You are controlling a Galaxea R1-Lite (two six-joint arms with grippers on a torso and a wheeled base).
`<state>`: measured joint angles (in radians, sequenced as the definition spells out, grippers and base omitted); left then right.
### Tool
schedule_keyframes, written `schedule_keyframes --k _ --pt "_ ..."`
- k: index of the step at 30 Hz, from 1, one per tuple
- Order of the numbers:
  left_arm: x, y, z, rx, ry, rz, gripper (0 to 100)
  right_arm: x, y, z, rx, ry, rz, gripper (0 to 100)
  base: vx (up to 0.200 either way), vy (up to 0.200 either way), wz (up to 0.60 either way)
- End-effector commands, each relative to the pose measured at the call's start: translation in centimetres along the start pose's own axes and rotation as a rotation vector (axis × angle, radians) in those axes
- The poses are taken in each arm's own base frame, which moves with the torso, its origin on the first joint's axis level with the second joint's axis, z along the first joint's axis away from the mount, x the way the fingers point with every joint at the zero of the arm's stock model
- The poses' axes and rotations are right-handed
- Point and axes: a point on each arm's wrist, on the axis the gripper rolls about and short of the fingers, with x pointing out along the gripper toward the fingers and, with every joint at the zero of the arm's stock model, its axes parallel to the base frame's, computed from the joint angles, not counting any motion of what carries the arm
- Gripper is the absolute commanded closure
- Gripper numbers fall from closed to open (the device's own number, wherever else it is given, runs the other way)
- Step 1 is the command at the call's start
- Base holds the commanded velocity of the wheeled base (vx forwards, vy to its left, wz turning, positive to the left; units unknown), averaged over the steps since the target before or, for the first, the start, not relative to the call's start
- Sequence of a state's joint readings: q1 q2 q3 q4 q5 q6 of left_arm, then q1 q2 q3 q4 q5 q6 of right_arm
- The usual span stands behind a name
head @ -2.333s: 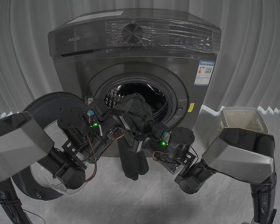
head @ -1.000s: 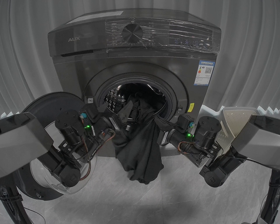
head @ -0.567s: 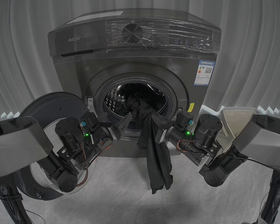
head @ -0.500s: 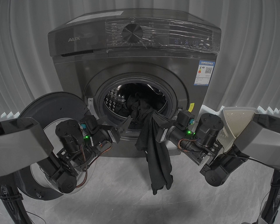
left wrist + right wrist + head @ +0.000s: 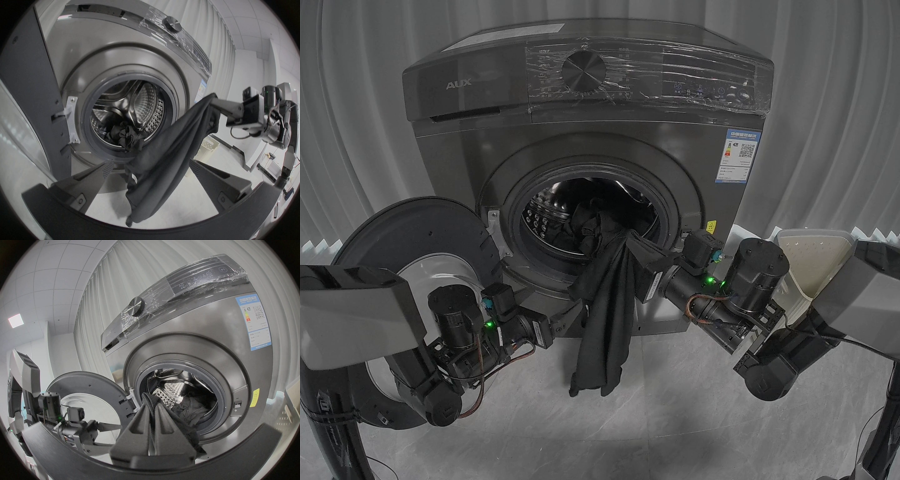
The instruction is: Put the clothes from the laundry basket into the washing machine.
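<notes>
A black garment (image 5: 606, 312) hangs from my right gripper in front of the washing machine's drum mouth (image 5: 675, 206) and down the front panel, with more dark clothes (image 5: 190, 407) inside the drum. My right gripper (image 5: 634, 249) is shut on the garment's upper part in front of the mouth's right lower rim; the right wrist view has the cloth pinched in that gripper (image 5: 153, 415). My left gripper (image 5: 575, 312) is open, low, beside the hanging cloth. In the left wrist view the garment (image 5: 168, 147) hangs between its spread fingers (image 5: 93, 176). The white laundry basket (image 5: 812, 262) stands to the right.
The machine's round door (image 5: 419, 244) stands swung open to the left, close behind my left arm. Grey tiled floor (image 5: 650, 431) lies in front of the machine. Curtains (image 5: 837, 125) hang behind it.
My left gripper came away from the drum open, having let go of the garment, and dropped lower and back. My right gripper took hold of the cloth in front of the mouth; its hanging end swung left.
</notes>
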<state>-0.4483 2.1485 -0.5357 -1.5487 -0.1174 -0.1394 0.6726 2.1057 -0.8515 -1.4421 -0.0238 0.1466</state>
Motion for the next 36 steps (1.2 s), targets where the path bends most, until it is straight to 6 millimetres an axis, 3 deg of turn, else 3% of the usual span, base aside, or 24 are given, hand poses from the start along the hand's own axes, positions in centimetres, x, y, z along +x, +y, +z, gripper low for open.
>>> schedule_keyframes --k 1,7,17,27,36 --pt "0.2 0.3 -1.4 -0.004 0.046 0.005 0 -0.1 0.7 0.3 0.004 -0.007 0.018 100 0.0 0.0 0.0" --pt "0.7 0.5 -2.7 -0.007 0.08 0.011 0 -0.3 1.9 0.6 0.01 -0.012 0.049 100 0.0 0.0 0.0" --pt "1.5 1.0 -3.9 -0.009 0.097 0.032 0 -0.6 1.9 0.7 0.011 -0.01 0.052 100 0.0 0.0 0.0" --pt "2.6 2.0 -5.0 -0.016 0.103 0.054 0 -2.2 2.3 1.0 0.01 0.021 0.097 100 0.0 0.0 0.0" --pt "4.1 2.0 -5.5 -0.012 0.076 0.078 0 -2.4 4.5 0.7 0.02 0.017 0.167 100 0.0 0.0 0.0"
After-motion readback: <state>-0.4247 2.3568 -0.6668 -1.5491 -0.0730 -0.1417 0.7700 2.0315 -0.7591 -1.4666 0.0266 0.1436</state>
